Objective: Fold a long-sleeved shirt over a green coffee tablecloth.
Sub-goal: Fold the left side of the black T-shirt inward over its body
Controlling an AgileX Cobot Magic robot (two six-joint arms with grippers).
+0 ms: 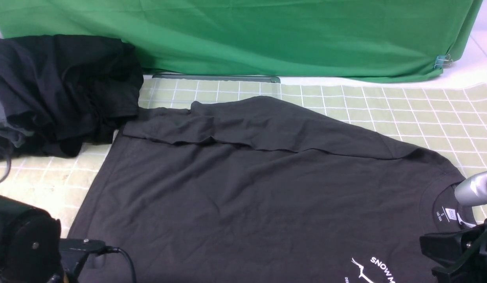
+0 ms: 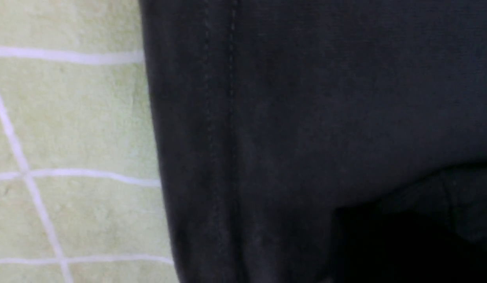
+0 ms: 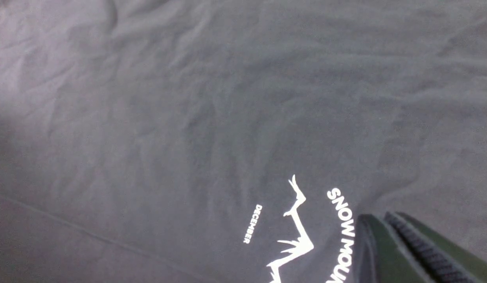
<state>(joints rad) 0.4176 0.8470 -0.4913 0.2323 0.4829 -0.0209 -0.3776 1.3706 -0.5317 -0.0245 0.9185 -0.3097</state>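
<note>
One base cloth: the green coffee tablecloth [image 1: 385,114] spreads under everything.
Shirt: the long-sleeved shirt [image 1: 243,188] lies flat on it, long axis left to right, hem [image 2: 212,157] left, collar [image 1: 436,188] right, far sleeve [image 1: 267,122] folded in.
Right gripper [image 3: 379,222]: fingers together at the chest print [image 3: 302,220], nearer the collar.
Left gripper [image 2: 412,247]: a dark blur over the hem; fingers apart or together, cannot tell.

Bright, even front view; blurred, dim wrist close-ups of the long-sleeved shirt [image 2: 306,98].
</note>
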